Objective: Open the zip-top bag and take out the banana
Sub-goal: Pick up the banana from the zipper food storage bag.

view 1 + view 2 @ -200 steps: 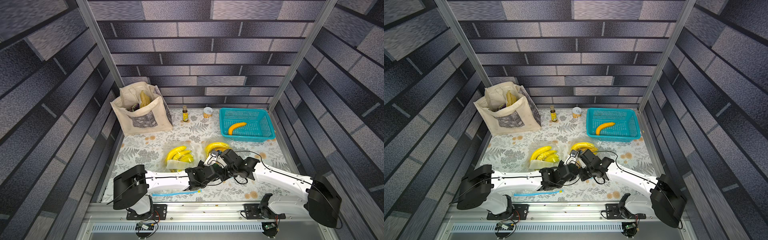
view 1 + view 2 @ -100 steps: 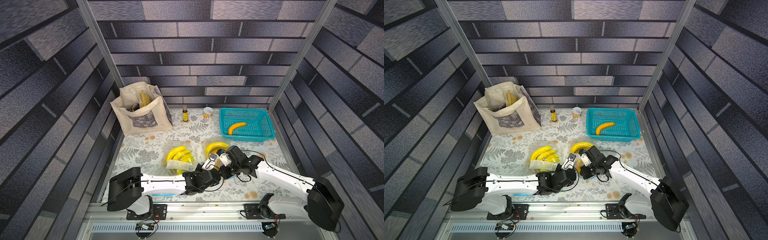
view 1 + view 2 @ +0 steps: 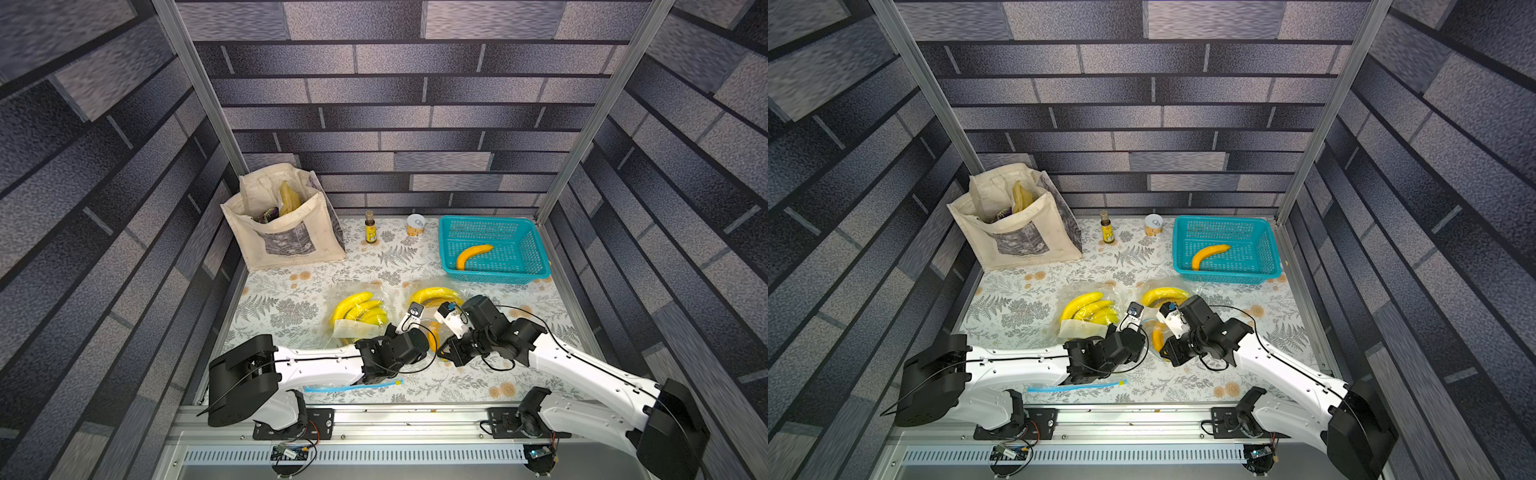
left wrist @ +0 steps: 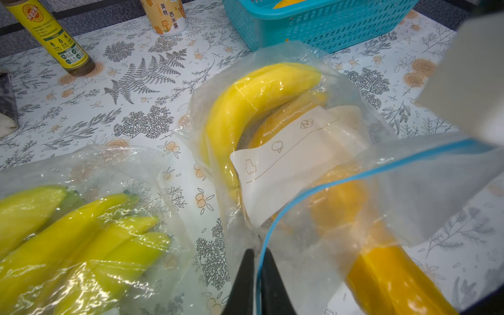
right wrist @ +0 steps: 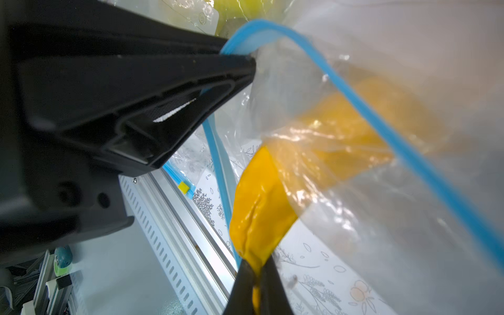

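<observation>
The clear zip-top bag (image 4: pixel 409 196) with a blue zip rim lies at the middle of the table (image 3: pixel 291 299), its mouth open toward the front. My left gripper (image 4: pixel 257 259) is shut on the blue rim. An orange banana (image 5: pixel 259 212) sticks out of the mouth, and my right gripper (image 5: pixel 255 272) is shut on its end. A yellow banana (image 4: pixel 245 109) and a white label lie deeper inside. In both top views the two grippers meet over the orange banana (image 3: pixel 434 336) (image 3: pixel 1157 338). The left gripper's black fingers (image 5: pixel 163 81) fill part of the right wrist view.
A second clear bag with a banana bunch (image 3: pixel 361 309) lies just left. A teal basket (image 3: pixel 532 245) holding one orange banana stands back right. A canvas tote (image 3: pixel 282 224), a bottle (image 3: pixel 370 226) and a can (image 3: pixel 415 224) stand at the back. A flat zip bag (image 3: pixel 349 387) lies at the front edge.
My left gripper moved slightly left and stayed shut on the blue rim. The right gripper has stayed shut on the orange banana and moved a little up and to the right.
</observation>
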Available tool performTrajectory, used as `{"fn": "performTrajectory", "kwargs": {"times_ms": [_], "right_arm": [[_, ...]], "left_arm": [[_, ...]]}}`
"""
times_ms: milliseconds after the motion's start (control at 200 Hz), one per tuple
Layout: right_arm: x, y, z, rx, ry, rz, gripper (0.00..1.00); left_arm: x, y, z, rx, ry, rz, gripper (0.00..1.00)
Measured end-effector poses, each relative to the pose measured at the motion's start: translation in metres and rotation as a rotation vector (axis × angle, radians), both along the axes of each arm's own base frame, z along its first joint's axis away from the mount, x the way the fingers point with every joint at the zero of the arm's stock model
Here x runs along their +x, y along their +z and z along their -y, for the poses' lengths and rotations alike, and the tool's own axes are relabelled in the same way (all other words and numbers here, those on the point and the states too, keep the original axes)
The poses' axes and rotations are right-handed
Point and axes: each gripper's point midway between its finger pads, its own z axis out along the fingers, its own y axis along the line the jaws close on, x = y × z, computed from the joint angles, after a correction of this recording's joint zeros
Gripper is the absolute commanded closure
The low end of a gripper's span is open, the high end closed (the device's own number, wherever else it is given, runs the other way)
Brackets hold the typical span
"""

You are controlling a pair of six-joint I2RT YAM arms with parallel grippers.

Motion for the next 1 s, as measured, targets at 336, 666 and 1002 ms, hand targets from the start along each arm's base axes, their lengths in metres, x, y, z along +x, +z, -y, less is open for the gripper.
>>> {"fn": "performTrajectory", "kwargs": {"times_ms": [336,666,1002], "right_arm": [[-0.044,0.039,-0.015,0.179,0.135,-0.187,0.96],[-0.068,0.149,0.0,0.409,0.179,-0.003,0.96],[0.018,0.242,0.015,0.337,-0.06,0.424,0.96]], "left_arm": [[0.012,-0.004,-0.004,-0.012,0.02,-0.023,0.94],[0.027,-0.004,-0.011,-0.038,0.044,-0.045,0.94],[0.023,0.003,0.002,-0.07,0.002,-0.058,0.93]]}}
